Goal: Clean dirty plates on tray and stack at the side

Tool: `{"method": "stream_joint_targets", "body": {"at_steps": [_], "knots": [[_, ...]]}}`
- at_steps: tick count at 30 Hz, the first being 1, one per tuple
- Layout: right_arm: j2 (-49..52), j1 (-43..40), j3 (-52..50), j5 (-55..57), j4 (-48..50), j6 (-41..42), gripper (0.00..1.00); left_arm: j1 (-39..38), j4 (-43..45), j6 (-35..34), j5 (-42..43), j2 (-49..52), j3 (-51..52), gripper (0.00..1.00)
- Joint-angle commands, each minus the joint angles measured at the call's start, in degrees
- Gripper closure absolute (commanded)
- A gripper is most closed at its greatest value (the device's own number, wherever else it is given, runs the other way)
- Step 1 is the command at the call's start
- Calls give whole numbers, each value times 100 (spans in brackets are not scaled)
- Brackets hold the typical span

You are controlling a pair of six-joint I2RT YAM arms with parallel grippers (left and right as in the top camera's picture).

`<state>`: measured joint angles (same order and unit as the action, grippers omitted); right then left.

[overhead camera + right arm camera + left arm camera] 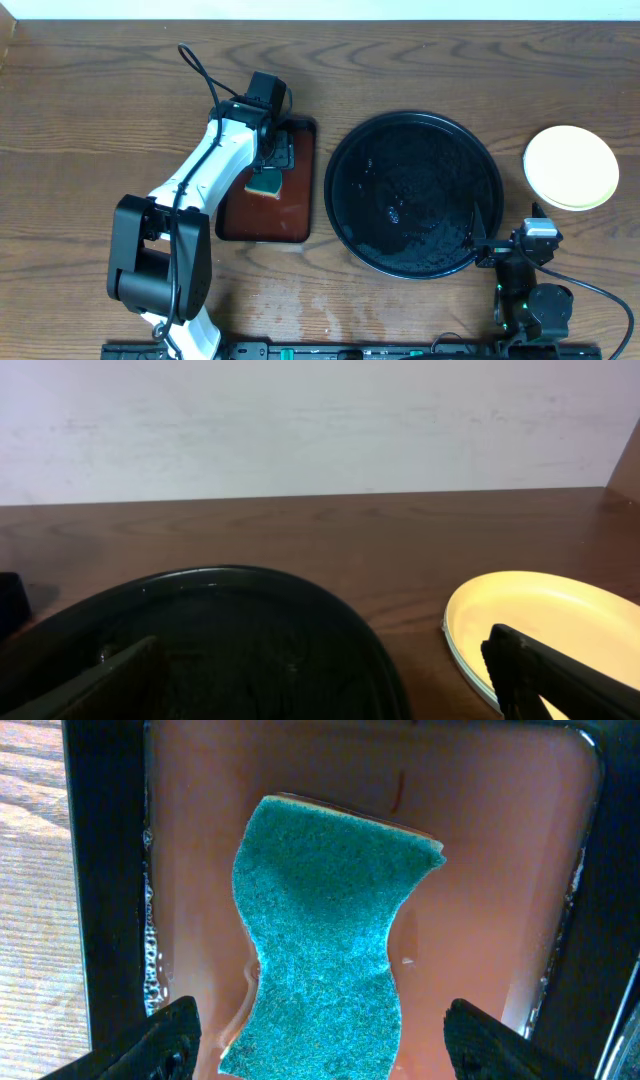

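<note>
Plates piled right of the black tray, both sets of fingers spread wide and holding nothing.

On the wooden worktop (80, 120) sat one big round black tray (415, 180), glossy and speckled with droplets, and left of it one brown rectangular tray (300, 195). The plates (571, 167) were stacked flat, face up, on the worktop just right of the black tray; they're round, so no long axis. Yellow one on top with a pale blue rim peeking out underneath, total count I couldn't tell. One teal sponge (325, 940) lay in the brown tray, long axis running away from the left fingers (170, 1040), which hung apart on either side of its near end. The right fingers (560, 680) were apart too, with the stack ahead and off to their right.
</note>
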<state>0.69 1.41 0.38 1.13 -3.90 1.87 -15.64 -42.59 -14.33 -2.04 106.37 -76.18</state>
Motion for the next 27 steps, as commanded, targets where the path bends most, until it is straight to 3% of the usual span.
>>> {"method": "stream_joint_targets", "body": {"at_steps": [1, 27], "knots": [[-42, 55, -9, 79, -20, -24, 1, -2, -13, 35, -50, 39, 37, 22], [-39, 55, -9, 79, -20, -24, 1, -74, -15, 35, -50, -107, 37, 22]]}}
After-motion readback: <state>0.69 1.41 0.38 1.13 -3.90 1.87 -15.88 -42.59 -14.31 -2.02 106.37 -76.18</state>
